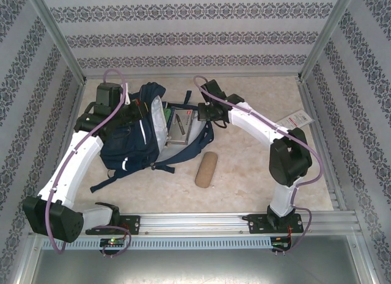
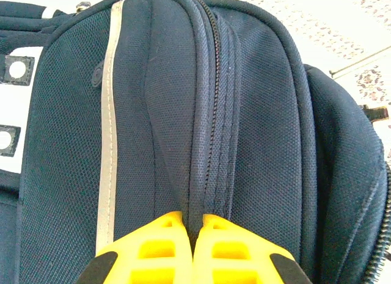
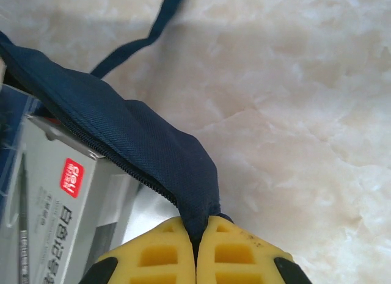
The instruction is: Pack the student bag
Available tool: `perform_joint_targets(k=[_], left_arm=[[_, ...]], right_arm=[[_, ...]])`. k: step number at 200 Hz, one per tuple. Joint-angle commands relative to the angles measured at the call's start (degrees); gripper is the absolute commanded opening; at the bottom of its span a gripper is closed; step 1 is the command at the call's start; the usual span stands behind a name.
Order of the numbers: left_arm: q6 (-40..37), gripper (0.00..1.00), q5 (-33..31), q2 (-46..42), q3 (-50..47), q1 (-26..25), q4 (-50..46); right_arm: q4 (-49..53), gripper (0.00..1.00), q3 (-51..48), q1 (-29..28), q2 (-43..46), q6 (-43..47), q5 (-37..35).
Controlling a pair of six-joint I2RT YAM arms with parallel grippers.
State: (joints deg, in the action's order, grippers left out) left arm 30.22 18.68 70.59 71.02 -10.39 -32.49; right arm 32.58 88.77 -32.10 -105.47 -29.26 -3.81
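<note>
The student bag [image 1: 131,143], a navy backpack with a white stripe, lies on the table with its main compartment open to the right. A grey pen box with a red label [image 1: 179,125] sits in the opening. My left gripper [image 1: 133,111] is at the bag's top. In the left wrist view it [image 2: 192,220] is shut on a fold of fabric beside the zipper [image 2: 211,113]. My right gripper [image 1: 197,115] is at the opening's right edge. There its yellow fingers [image 3: 195,226] pinch the bag's navy flap [image 3: 140,143], and the grey pen box [image 3: 61,192] lies under that flap.
A tan cylindrical pouch [image 1: 206,169] lies on the marble tabletop in front of the bag. A white card with red print [image 1: 296,119] rests near the right wall. A loose bag strap [image 1: 107,181] trails toward the left arm's base. Patterned walls enclose the table.
</note>
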Motion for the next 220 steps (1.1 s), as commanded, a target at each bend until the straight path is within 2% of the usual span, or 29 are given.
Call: perform_joint_targets(k=[1,24,64,92,99,114,127,146,159,168,182,220], left_arm=[[-0.07,0.00,1.39,-1.52,-0.94,1.09,6.53],[0.90,0.00,4.55,0.21,-0.59,1.12,9.52],[-2.65,0.00,2.62,2.59,3.08,1.08,7.21],[-5.57,0.00,1.28,4.63,5.00,1.16,6.24],[-6.15,0.00,1.03,5.29,5.65,1.17,5.93],[-6.54,0.00,1.91,6.91,7.31,1.28,5.34],[-5.81,0.00,3.48,7.87,7.81,1.25,5.77],[-3.96,0.00,4.97,8.20,6.67,1.17,7.68],[-3.05,0.00,5.11,8.38,5.69,1.25,8.76],[-2.48,0.00,5.23,8.51,5.16,1.28,9.31],[-1.63,0.00,5.38,8.79,4.44,1.21,10.28],[-0.58,0.00,5.49,9.90,3.55,1.17,11.79]], right_arm=[[-6.44,0.00,2.78,0.63,1.54,-1.11,-0.54],[-4.04,0.00,6.68,-1.96,-2.98,-1.26,-0.18],[-6.53,0.00,7.49,-4.43,-6.15,-3.14,3.72],[-5.16,0.00,6.96,-4.28,-6.49,-4.97,-0.78],[-5.08,0.08,6.60,-3.37,-6.63,-5.88,-0.38],[-5.12,0.15,5.94,-1.71,-6.85,-5.95,0.92],[-4.10,0.36,5.71,-1.14,-6.23,-5.43,0.26],[-3.35,0.43,3.43,-1.28,-3.27,-5.01,-1.87],[-2.41,0.60,0.81,-1.46,-0.63,-6.07,-3.21],[-0.98,0.67,-1.67,-1.79,1.39,-7.41,-4.82],[0.46,0.75,-6.35,-2.64,5.04,-10.13,-6.19],[4.82,0.79,-19.15,-8.31,13.95,-18.24,-8.49]])
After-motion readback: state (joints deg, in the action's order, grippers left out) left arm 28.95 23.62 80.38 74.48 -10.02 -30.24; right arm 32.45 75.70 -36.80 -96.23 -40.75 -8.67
